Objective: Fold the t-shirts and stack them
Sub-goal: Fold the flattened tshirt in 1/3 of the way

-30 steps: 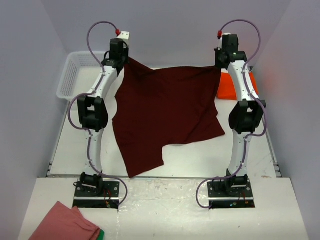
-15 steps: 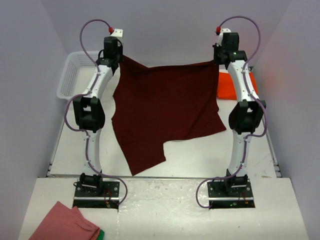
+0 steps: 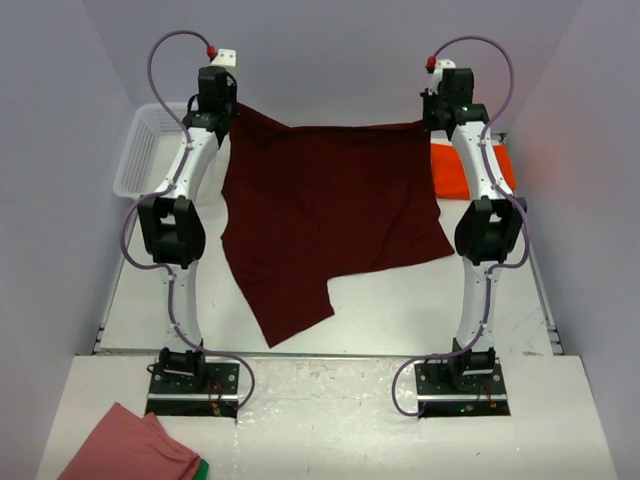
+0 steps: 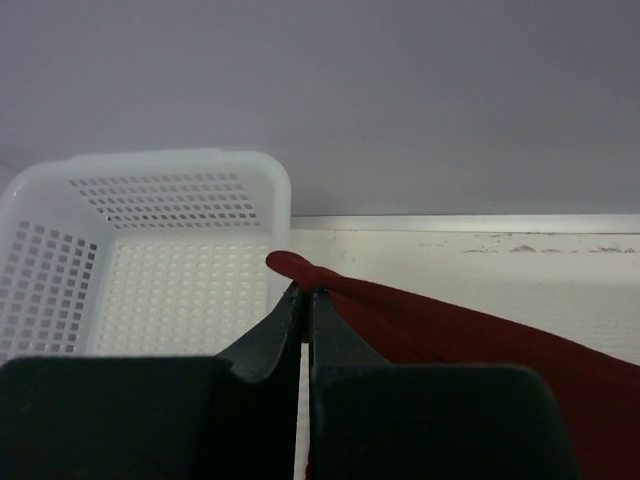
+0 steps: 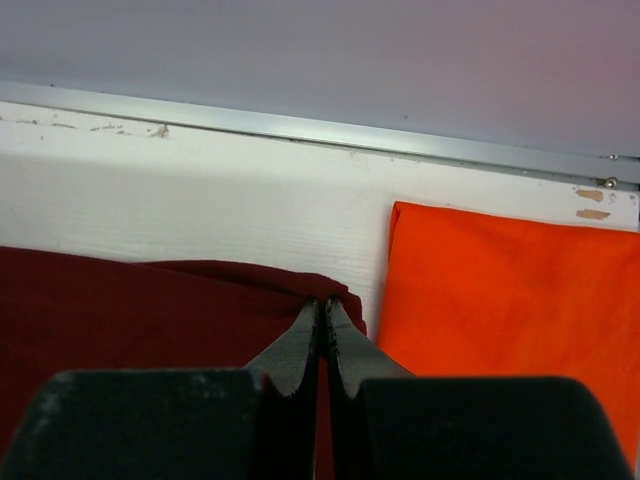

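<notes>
A dark maroon t-shirt (image 3: 330, 215) hangs stretched between both arms at the far side of the table, its lower part trailing toward the near edge. My left gripper (image 3: 228, 108) is shut on its far left corner; the wrist view shows the pinched fold (image 4: 300, 272) at the closed tips (image 4: 305, 292). My right gripper (image 3: 432, 122) is shut on the far right corner, the cloth (image 5: 150, 300) bunched at its tips (image 5: 323, 303). A folded orange-red t-shirt (image 3: 470, 168) lies flat behind the right arm, seen close to the right of the tips (image 5: 510, 300).
A white perforated basket (image 3: 150, 150) stands at the far left, close to the left gripper (image 4: 150, 290). A salmon-pink cloth (image 3: 130, 448) with a green edge lies off the table at the near left. The back wall rises just beyond the table's far rail (image 5: 300, 130).
Both grippers have moved farther back and slightly apart with the maroon shirt, drawing its top edge tauter and dragging its lower part away from the near edge.
</notes>
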You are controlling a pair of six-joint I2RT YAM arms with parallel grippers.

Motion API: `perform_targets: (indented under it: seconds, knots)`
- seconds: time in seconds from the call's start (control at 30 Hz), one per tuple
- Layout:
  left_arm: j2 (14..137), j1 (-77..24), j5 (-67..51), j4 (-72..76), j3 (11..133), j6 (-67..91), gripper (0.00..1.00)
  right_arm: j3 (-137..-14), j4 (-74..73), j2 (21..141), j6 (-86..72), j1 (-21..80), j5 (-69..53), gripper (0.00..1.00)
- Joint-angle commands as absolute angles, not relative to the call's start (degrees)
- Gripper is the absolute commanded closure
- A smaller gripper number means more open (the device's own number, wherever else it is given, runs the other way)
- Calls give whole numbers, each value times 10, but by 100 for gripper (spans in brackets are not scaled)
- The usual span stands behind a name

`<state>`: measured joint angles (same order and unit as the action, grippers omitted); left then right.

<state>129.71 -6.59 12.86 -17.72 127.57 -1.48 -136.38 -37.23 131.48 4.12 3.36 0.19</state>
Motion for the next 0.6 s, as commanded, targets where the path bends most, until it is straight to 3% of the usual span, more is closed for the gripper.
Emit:
perform_targets:
  seconds: [0.0,0.57]
  knots:
    - [1242,-50,156,-155,1270,-33,100,-1371,-340,1320,54,31,-11,100]
    - [1286,-69,98,-185,1295,-25,100,-1409,-359,1364,54,31,-21,100]
